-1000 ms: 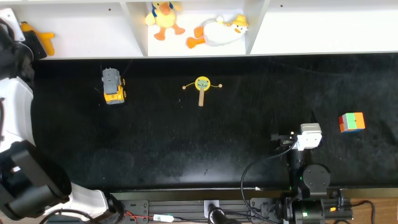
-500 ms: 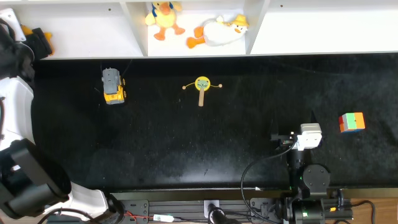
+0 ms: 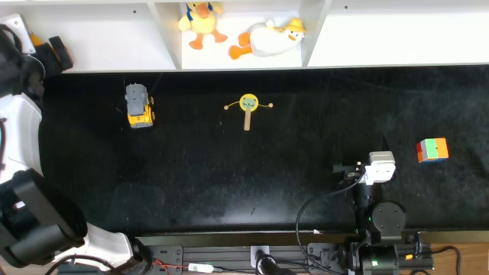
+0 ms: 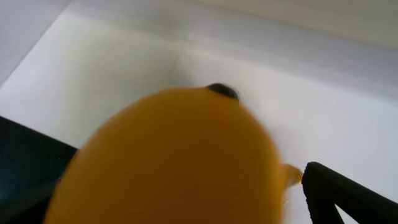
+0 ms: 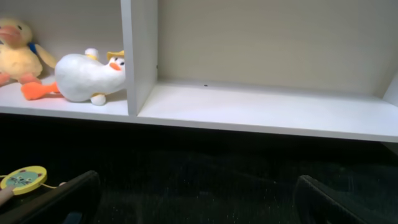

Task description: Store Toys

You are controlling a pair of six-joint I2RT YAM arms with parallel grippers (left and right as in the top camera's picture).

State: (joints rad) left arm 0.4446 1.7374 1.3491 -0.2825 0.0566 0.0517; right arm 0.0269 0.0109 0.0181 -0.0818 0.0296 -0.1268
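Top view had the left gripper (image 3: 56, 53) up at the left compartment of the white shelf (image 3: 114, 38), at the far edge of the black table (image 3: 229, 176). Up close in the left wrist view, a rounded orange toy (image 4: 168, 162) sat right between its fingers (image 4: 348, 196), but it was wide open around that toy just over the shelf floor. The right gripper (image 5: 198, 182) sat well above the table near its own base, fingers spread wide with nothing between them. Out on the table were a grey-and-yellow truck (image 3: 138, 105), a little rattle drum (image 3: 248, 107) and, well off to the right, a colour cube (image 3: 432, 150). A yellow duck plush (image 3: 202, 19) and a white goose plush (image 3: 267, 38) lay in the middle compartment.
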